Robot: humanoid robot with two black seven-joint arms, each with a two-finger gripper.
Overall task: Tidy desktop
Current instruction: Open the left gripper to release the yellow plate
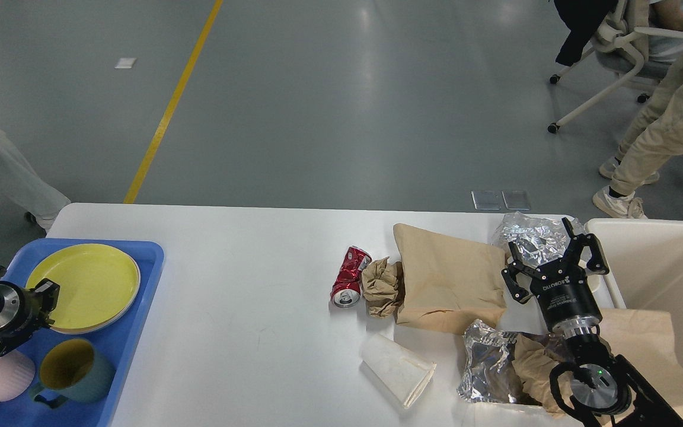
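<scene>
Although only the head view is on hand, it takes in most of the desktop (246,296), whose white top fills the lower half of the frame and runs off at the bottom edge. At about 4 o'clock the right gripper (546,252) stands with its two fingers spread wide apart and nothing between them, poised over crumpled foil (534,234) whose near part it covers. Just to the 9 o'clock side of that gripper lies a flat brown paper bag (448,281), with a wad of brown paper (382,287) touching its left edge and a dented red can (348,277) lying on its side against the wad. Toward 6 o'clock a white paper cup (396,367), squashed, lies alone on bare tabletop. A second foil sheet (487,367) with more crumpled brown paper sits at 5 o'clock — the black arm crosses it, so its right side is hidden. A cream bin (661,261) at 3 o'clock is cut off by the frame.

At 8 o'clock a blue tray (140,296) holds a yellow plate (89,281), a teal mug (72,370) and a pink mug (6,379) — the pink one partly clipped. The left gripper (45,302) shows only as a dark end over the tray; whether its fingers are parted or closed I cannot tell.
</scene>
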